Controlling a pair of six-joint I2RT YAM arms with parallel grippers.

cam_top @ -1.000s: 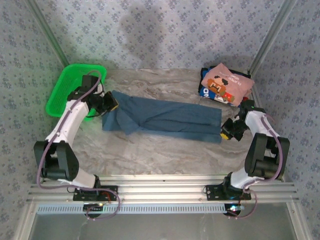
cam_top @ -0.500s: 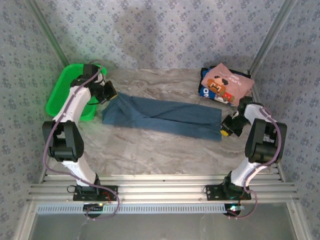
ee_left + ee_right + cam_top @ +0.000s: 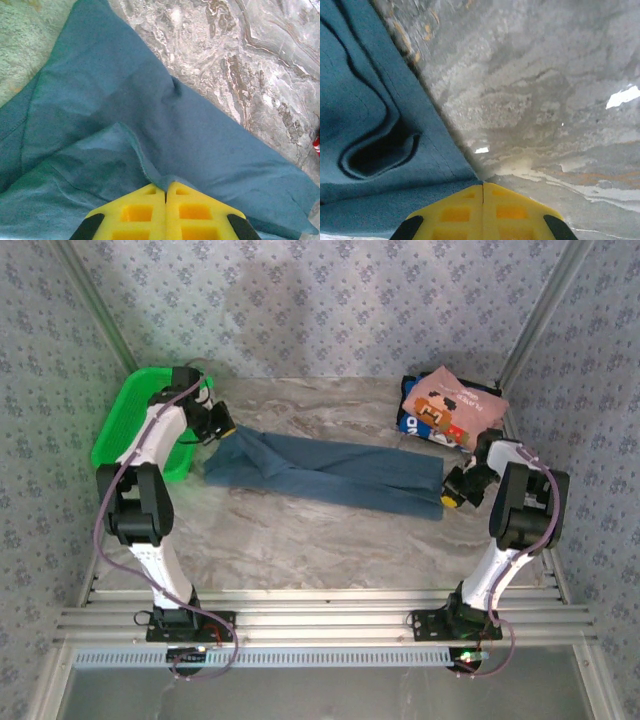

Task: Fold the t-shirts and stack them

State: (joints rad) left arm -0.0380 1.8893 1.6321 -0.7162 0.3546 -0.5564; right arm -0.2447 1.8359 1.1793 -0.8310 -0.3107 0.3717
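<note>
shirt in play: the teal shirt (image 3: 330, 472) lies on the worktop (image 3: 300, 535), pulled out into one long band between the two arms

long axis: pretty much left to right across the worktop, on a slight diagonal, with the left end sitting further back than the right end

left tool (image 3: 224, 426): closed. In the wrist view the yellow fingers (image 3: 140, 212) are pressed together with a fold of teal cloth pinched at the tips, so it's gripping the left end

right tool (image 3: 453, 494): also closed. The hem runs straight into its fingers (image 3: 455, 212). It looks like it's got the right corner, though the actual pinch is tucked under the tips, so I wouldn't swear to it

which way the shirt lies: inward from both tools, so to the right of the left tool and to the left of the right one. Each arm has its own end, and the middle of the band is well apart from both

stack: pink shirt (image 3: 455, 403) folded on top of a dark blue shirt (image 3: 411, 424) at the back right corner, near the right tool

nearer arm: the right one, by a lot, for anything going to the stack

green basket (image 3: 120, 430): back left, just beside the left tool

my guess for the move: any end-to-end fold has to travel along that long axis, and taking the left end over toward the right keeps things by the stack
</note>
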